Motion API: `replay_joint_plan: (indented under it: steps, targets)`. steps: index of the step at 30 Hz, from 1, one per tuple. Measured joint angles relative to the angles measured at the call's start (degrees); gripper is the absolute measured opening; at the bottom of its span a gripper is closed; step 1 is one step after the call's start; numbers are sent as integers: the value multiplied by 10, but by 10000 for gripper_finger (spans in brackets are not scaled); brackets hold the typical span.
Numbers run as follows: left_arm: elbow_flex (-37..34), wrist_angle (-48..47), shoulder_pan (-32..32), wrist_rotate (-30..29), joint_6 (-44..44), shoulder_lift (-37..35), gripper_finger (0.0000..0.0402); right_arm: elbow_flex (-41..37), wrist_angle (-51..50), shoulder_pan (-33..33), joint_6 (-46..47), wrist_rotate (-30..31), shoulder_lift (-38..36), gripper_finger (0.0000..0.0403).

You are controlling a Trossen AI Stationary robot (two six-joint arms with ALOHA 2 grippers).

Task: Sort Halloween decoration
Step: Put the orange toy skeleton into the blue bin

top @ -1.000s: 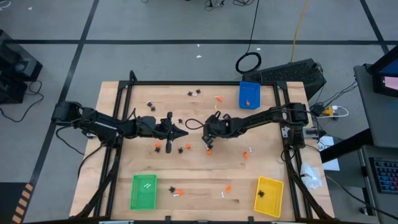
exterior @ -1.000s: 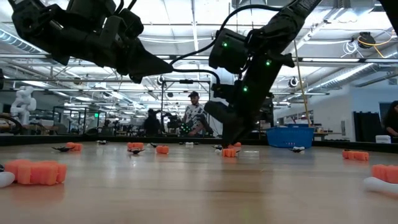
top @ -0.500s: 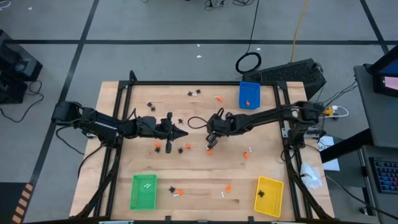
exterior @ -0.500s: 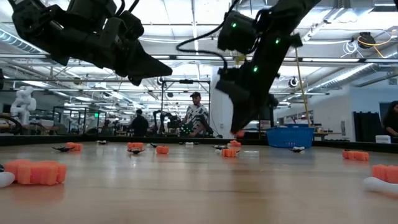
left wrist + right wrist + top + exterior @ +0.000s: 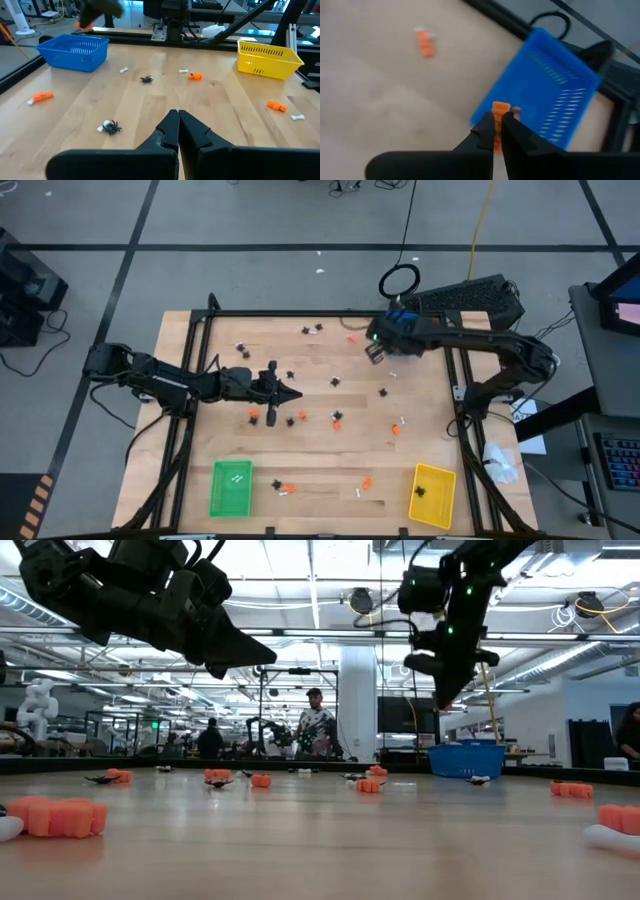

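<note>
My right gripper (image 5: pixel 374 352) hangs in the air just left of the blue tray (image 5: pixel 400 330), shut on one orange lump (image 5: pixel 499 108). The tray's near corner (image 5: pixel 492 107) lies below the fingertips in the right wrist view. My left gripper (image 5: pixel 297 393) is shut and empty, held level above the table's middle left; it also shows in its own wrist view (image 5: pixel 176 115). Orange lumps (image 5: pixel 395 430), black spiders (image 5: pixel 337 417) and white bones (image 5: pixel 358 494) lie scattered on the wooden table. My right gripper pinches the orange lump between its two fingers. The lump's free end (image 5: pixel 500 106) sticks out past the tips. It is lifted clear of the table, above the tray's edge.
A yellow tray (image 5: pixel 432 495) stands at the near right and a green tray (image 5: pixel 231 487) at the near left. An orange piece (image 5: pixel 399 345) lies in the blue tray. Black frame rails (image 5: pixel 300 315) run along the table's edges. People stand in the room behind (image 5: pixel 313 730).
My right gripper has risen from the table's middle and swung toward the far right, to the blue tray, carrying the orange lump clear of the table. My left gripper has kept still.
</note>
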Motion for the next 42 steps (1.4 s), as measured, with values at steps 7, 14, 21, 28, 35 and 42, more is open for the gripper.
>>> replay_joint_plan:
  steps: [7,14,21,28,35,42]
  targets:
    - [0,-2,0,0,0,0,3,-13,49,-120,-65,-52,33,6]
    - [0,-4,0,0,0,0,3,-22,101,-177,-82,-95,79,6]
    - [0,-4,0,0,0,0,3,-22,140,-180,-110,-116,134,6]
    - [0,-4,0,0,0,0,3,-23,167,-179,-141,-139,139,6]
    - [0,-5,0,0,0,0,3,-23,150,-180,-143,-139,135,6]
    - [0,-15,0,-10,0,0,3,-23,140,-194,-114,-140,135,23]
